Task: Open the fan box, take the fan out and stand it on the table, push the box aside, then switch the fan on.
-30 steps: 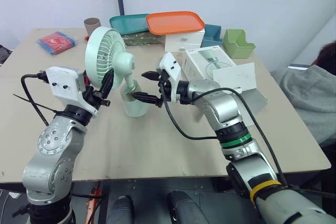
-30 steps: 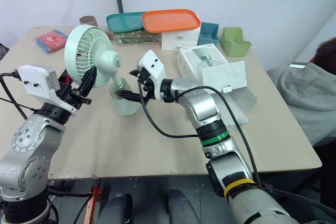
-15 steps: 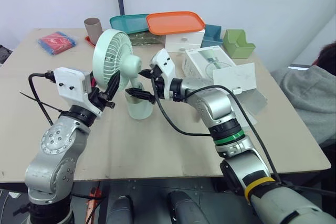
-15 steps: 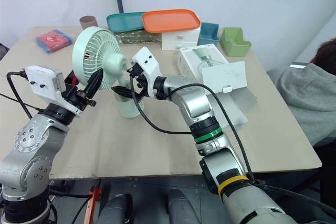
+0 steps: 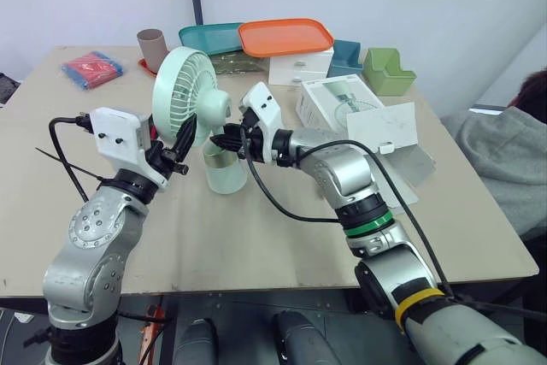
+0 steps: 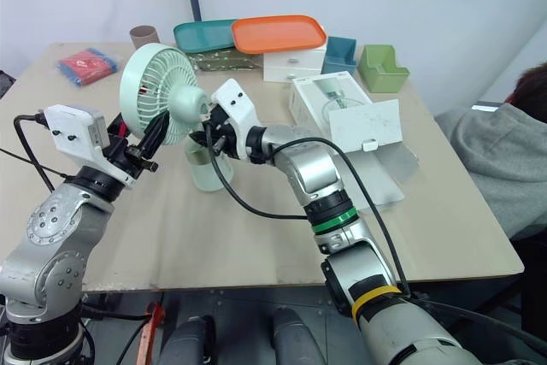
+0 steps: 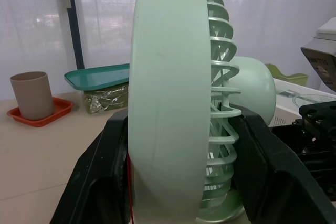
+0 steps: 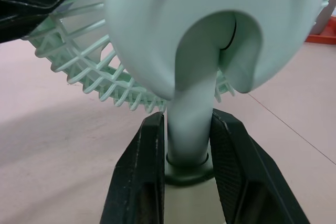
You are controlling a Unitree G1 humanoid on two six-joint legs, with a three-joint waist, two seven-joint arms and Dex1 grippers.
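A mint-green fan [image 5: 184, 96] stands upright near the table's middle, its round base [image 5: 225, 175] low on the tabletop. My left gripper [image 5: 181, 144] is shut on the edge of the fan's head. In the left wrist view its fingers [image 7: 102, 174] press both faces of the cage [image 7: 173, 103]. My right gripper [image 5: 229, 138] is shut on the fan's thin neck just above the base. The right wrist view has both pads [image 8: 144, 174] tight against the neck [image 8: 191, 114]. The white fan box [image 5: 340, 100] lies open to the right, flap [image 5: 386, 127] raised.
Along the far edge sit a brown cup [image 5: 150, 42], a teal tray [image 5: 209, 38], an orange tray [image 5: 285, 37] on a white drawer box [image 5: 299, 67], a teal bin [image 5: 346, 56] and a green bin [image 5: 387, 71]. A red-and-blue packet [image 5: 91, 68] lies far left. A person [image 5: 513, 156] sits at right.
The fan, held by my left gripper, shifted a little to the right. My right gripper moved in from open and closed on the fan's neck.
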